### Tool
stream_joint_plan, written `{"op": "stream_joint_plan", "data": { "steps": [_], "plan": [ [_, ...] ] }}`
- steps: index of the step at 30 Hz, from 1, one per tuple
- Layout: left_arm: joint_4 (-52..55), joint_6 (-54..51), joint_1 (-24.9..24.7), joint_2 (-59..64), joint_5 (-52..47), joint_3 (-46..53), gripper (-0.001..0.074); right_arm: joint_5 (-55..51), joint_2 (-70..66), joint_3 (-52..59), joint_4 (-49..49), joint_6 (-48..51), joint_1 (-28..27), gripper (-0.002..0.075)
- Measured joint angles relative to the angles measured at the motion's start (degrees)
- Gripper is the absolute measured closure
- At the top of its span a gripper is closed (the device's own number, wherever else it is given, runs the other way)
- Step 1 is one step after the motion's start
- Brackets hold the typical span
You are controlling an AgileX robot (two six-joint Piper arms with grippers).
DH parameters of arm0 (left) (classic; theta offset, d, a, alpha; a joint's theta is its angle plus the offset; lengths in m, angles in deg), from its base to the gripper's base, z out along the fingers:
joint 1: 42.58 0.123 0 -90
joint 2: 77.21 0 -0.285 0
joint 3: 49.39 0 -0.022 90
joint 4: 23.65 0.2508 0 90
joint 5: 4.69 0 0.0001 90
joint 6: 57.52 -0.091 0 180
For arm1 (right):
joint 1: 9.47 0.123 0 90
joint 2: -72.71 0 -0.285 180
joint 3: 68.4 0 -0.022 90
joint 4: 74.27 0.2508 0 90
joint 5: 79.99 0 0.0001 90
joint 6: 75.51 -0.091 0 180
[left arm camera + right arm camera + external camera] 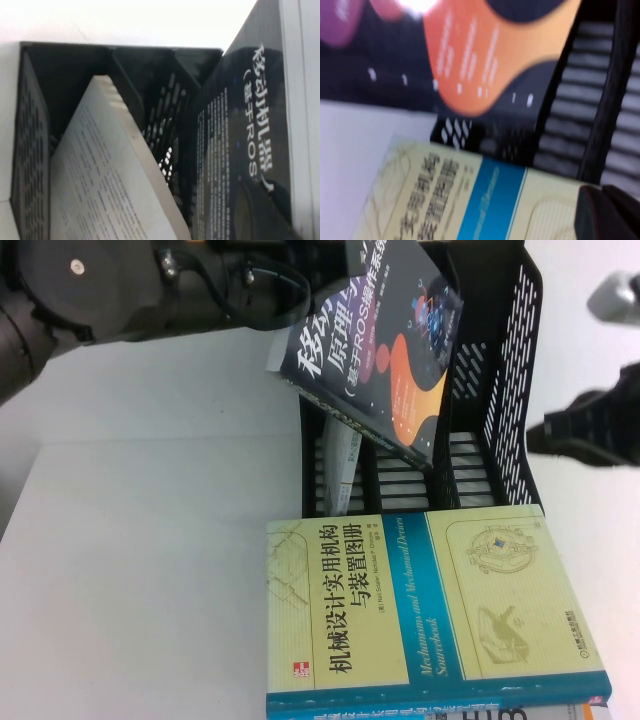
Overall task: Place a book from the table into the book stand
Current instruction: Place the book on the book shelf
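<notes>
Above the stand [500, 370], the left gripper [290, 290] is clamping the book [385, 360], which is tilting over the middle slot, its lower corner down between the dividers. Beside it, a white book [340, 465] is leaning in the left slot, and a yellow book [430, 605] is lying on the table [130, 570] before the stand. The right gripper [585, 430] is hovering just right of the stand; it is shut and empty.

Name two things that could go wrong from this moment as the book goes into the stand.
1. The book hangs tilted over the stand; its lower edge could catch a divider rather than drop into a slot.
2. A white book already leans in one slot, so the incoming one may jam against it.
The left gripper is at the book's far end; the right gripper hovers beside the stand.
</notes>
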Motion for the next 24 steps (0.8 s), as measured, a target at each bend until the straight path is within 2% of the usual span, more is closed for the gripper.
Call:
{"op": "stream_joint_plan", "data": {
  "steps": [9, 16, 24],
  "plan": [
    [1.0, 0.2, 0.0, 0.2, -1.7, -1.5, 0.0622, 9.8, -6.9, -9.2, 3.0, 1.9, 0.0, 0.0729],
    [1.4, 0.3, 0.0, 0.2, -3.8, -1.5, 0.0622, 9.8, -18.8, -20.1, 12.2, 9.4, 0.0, 0.0729],
    [2.9, 0.5, -0.6, -0.1, -4.7, -2.6, 0.0622, 2.0, -31.6, -34.0, 18.8, 13.9, 0.0, 0.0729]
  ]
}}
